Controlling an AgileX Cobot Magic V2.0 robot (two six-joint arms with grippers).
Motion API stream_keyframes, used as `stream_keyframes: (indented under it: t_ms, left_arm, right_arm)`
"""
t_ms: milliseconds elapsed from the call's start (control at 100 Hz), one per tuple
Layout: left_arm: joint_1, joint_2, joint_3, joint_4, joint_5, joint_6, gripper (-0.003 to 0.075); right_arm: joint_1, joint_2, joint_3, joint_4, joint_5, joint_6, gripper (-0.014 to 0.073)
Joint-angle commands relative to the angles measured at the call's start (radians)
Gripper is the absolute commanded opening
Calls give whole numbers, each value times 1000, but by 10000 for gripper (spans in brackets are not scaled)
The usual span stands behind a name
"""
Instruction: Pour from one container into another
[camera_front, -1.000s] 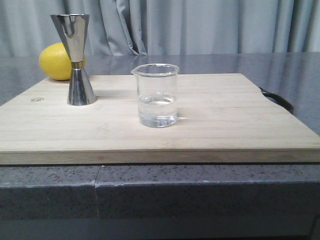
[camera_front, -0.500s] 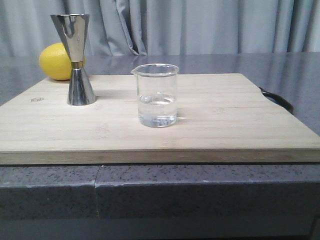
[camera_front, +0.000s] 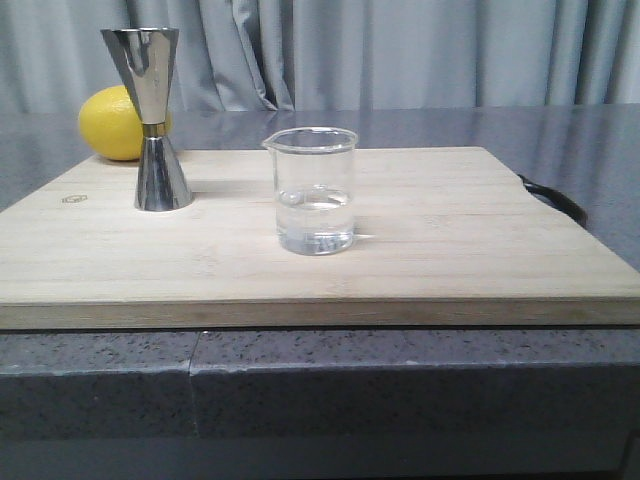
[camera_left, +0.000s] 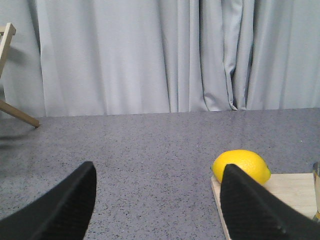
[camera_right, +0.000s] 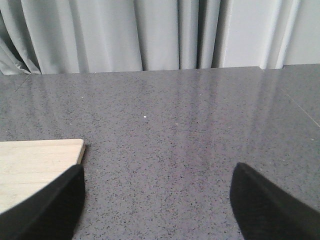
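Compared with the picture from half a second before, nothing on the board has moved: all things stand in the same places. The beaker (camera_front: 314, 190) stands upright near the middle of the wooden cutting board (camera_front: 450, 240), with clear liquid filling roughly its lower third and its pouring lip turned to the left. The jigger (camera_front: 155, 120) stands upright at the back left part of the board, well apart from the beaker. Just behind the jigger a yellow lemon (camera_front: 113, 123) lies on the board, at its back left corner.

No arm appears in the front view. In its wrist view the left pincer (camera_left: 157, 200) is spread wide and holds nothing, with the lemon beside one finger (camera_left: 250, 210). The right pincer (camera_right: 155, 205) is also spread wide and empty, above the bare tabletop beside a corner of the board.
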Motion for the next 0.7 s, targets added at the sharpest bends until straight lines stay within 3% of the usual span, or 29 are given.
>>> stream_keyframes:
  t_ms: [0,140,290,530,690]
  left_arm:
    - [2,16,-37,-6,-86,-3,470]
    - [2,16,-37,-7,-86,-3,487]
    - [2,20,-49,-7,-48,-3,578]
    - [0,136,-199,-29,228,4,588]
    - [-22,280,-310,-192,439,208,588]
  right_arm:
    - [-8,14,-33,-14,-74,-9,545]
    - [-8,14,-33,-14,-70,-9,547]
    - [-8,24,-68,5,-34,-9,552]
    - [-8,102,-183,9,105,-9,636]
    - [-8,157,-242,19,219,-9,637]
